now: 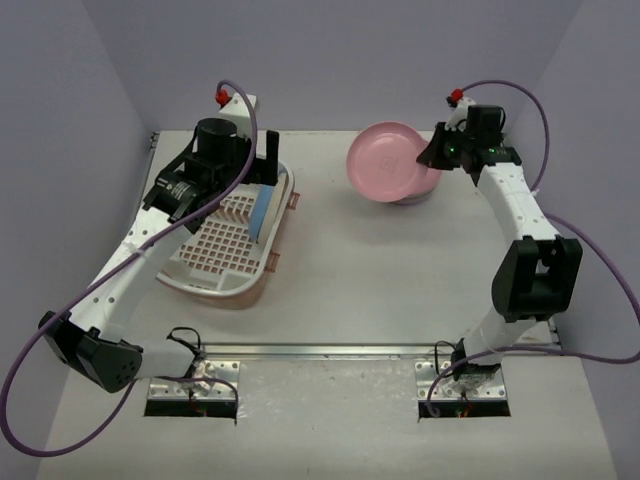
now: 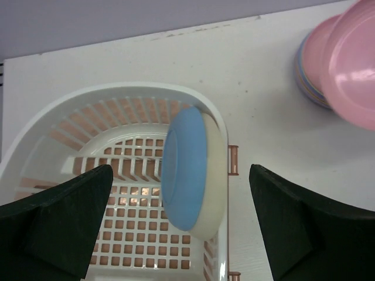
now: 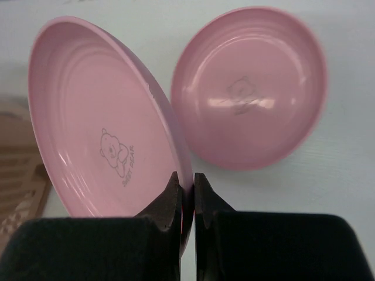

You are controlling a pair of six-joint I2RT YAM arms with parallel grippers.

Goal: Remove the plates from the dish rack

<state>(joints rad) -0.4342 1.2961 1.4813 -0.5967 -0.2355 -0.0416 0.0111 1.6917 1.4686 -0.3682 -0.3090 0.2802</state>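
Right gripper (image 3: 186, 178) pinching tilted pink plate (image 3: 105, 129) by rim, over stack (image 3: 252, 88). Left gripper (image 2: 180, 175) wide open above dish rack (image 2: 117, 89). Blue plate (image 2: 186, 155) on edge between fingers, faces toward them.

White-linked left arm (image 1: 125, 262) and right arm (image 1: 512, 198), black joint housings. Thin purple cables (image 1: 500, 83) loop alongside each. Small red caps (image 1: 219, 96) at wrists. Bare-metal base plates (image 1: 192, 388). Matte black wedge-shaped fingers (image 2: 58, 228).
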